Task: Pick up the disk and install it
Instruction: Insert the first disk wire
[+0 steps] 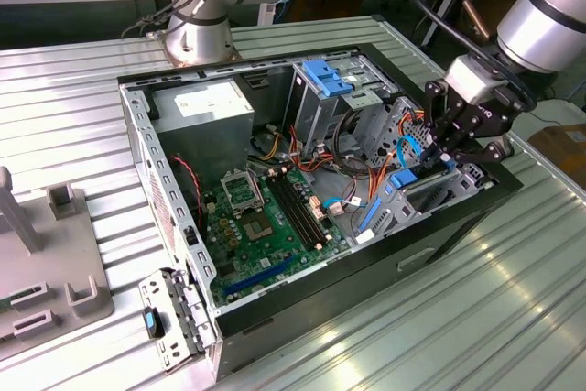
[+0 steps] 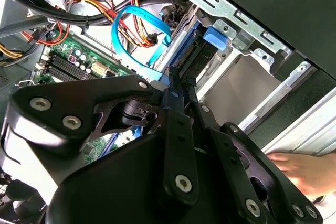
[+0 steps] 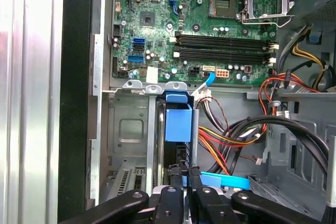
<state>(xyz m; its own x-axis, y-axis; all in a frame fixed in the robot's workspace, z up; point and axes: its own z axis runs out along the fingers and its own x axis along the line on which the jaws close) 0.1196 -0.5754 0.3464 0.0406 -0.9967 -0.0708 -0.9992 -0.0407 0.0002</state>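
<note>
Black linkage bars of the gripper point(image 3: 185, 179) crowd the foreground in both wrist views, its two fingers drawn close together and pinching the near edge of the disk point(image 3: 177, 121). One disk is in play: it stands on edge in the metal drive bay point(image 3: 131, 129) at a corner of the open computer case point(image 1: 137, 135), with its blue carrier directly ahead of the fingertips. One green motherboard point(image 3: 157, 19) lies beyond the bay, and one flat blue cable point(image 2: 137, 17) loops just beside the fingers. In the exterior view the single arm point(image 1: 549, 6) reaches down from the upper right, wrist angled over the case's end on the exterior view's right, gripper pointing down into the bay. One person's hand point(image 2: 299, 169) shows outside the case wall in the second wrist view.
</note>
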